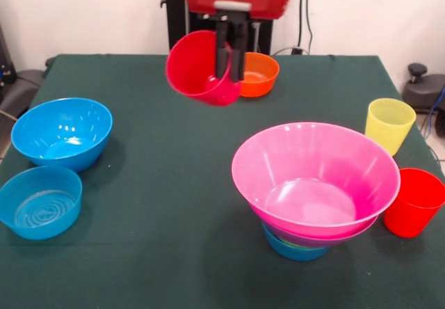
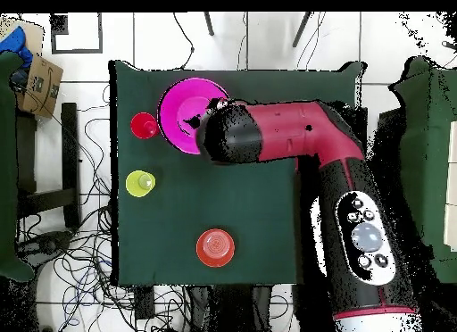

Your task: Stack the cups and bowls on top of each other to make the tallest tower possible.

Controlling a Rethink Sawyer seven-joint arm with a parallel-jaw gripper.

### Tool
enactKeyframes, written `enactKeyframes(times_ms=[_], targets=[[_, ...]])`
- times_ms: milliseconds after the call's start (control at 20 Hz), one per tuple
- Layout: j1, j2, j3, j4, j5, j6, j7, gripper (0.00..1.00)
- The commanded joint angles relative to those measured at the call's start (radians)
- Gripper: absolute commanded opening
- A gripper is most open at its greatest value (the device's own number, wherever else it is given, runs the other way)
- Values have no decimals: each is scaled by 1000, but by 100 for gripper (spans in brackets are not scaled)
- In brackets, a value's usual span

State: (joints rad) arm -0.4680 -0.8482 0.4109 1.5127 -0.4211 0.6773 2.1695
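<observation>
My gripper [image 1: 231, 71] is shut on the rim of a red cup [image 1: 198, 69] and holds it tilted above the table's near middle, one finger inside the cup and one outside. The small orange bowl [image 1: 263, 74] sits far behind it. The tower [image 1: 313, 184] stands at the near right: the wide pink bowl [image 1: 316, 173] on top, a purple rim and a lime green edge under it, a small blue bowl [image 1: 295, 250] at the base. A yellow cup [image 1: 389, 124] and a second red cup [image 1: 414, 201] stand right of the tower.
Two blue bowls sit at the left, a deep one [image 1: 62, 131] and a shallower one [image 1: 40, 203] nearer the front edge. In the overhead view the arm [image 2: 294, 136] covers much of the table and the pink bowl [image 2: 183, 114] shows beside it.
</observation>
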Motion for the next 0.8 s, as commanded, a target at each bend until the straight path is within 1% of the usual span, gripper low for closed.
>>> enactKeyframes(times_ms=[50, 250, 400, 600, 800], targets=[[134, -6, -195, -63, 22, 66, 368, 0], [182, 27, -233, -84, 40, 34, 407, 0], [200, 64, -244, -108, 52, 7, 420, 0], [233, 111, -272, -130, 65, -41, 464, 0], [280, 167, -313, -176, 73, -80, 521, 0]])
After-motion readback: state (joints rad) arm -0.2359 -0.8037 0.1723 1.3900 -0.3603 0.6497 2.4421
